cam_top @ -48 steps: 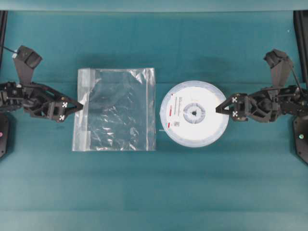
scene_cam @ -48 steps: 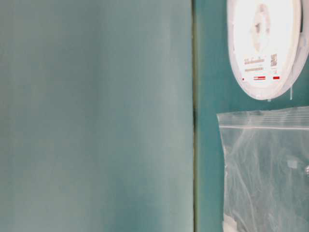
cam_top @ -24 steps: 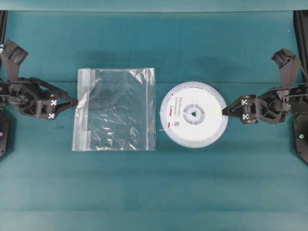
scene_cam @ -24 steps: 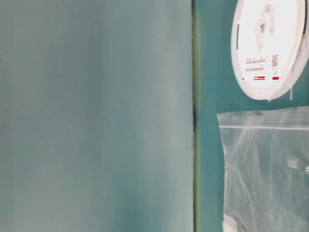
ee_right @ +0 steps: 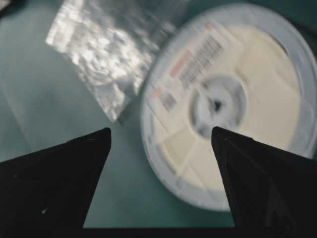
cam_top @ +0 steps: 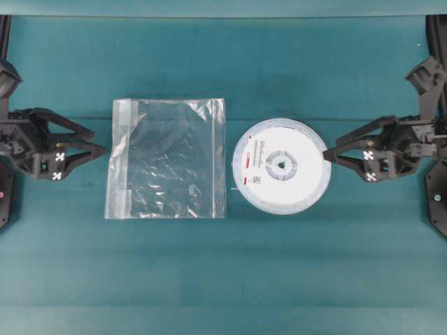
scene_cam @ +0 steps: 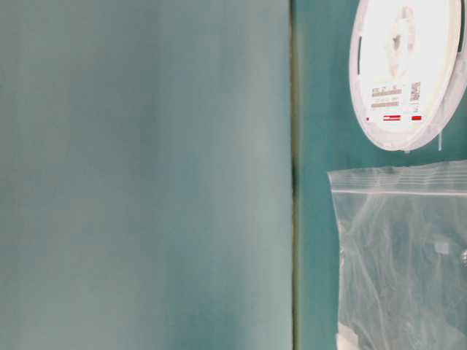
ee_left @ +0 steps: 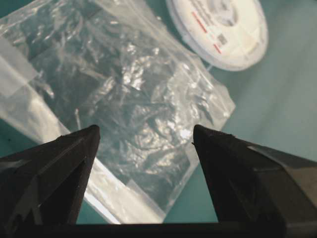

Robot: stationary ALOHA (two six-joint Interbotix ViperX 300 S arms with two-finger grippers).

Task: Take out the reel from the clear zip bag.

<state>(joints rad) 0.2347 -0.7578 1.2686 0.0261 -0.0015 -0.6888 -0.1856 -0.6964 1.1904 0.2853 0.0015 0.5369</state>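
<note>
i'm looking down at the teal table (cam_top: 279, 265) and seeing the reel (cam_top: 281, 165) lying flat and bare on it, fully outside the clear zip bag (cam_top: 166, 159), which is lying flat just to its left with a thin strip of table showing between the two. the bag is looking crinkled and see-through, with nothing inside it that i can make out. the reel is showing its grey hub (cam_top: 281, 165) in the middle and a white label with red marks (cam_top: 251, 162) on the side facing the bag. my left gripper (cam_top: 103, 148) is sitting released, jaws spread wide, just off the bag's left edge and not touching it; from its wrist camera i'm seeing the bag (ee_left: 124, 94) stretching away between the two dark fingers (ee_left: 59, 173), with the reel (ee_left: 218, 29) beyond it. my right gripper (cam_top: 327, 153) is also hanging released, its tips right at the reel's right rim, and i can't tell whether they are touching it. its wrist view is blurring, but the reel (ee_right: 223, 109) is filling the space ahead of the spread fingers (ee_right: 59, 183), grasping nothing.
</note>
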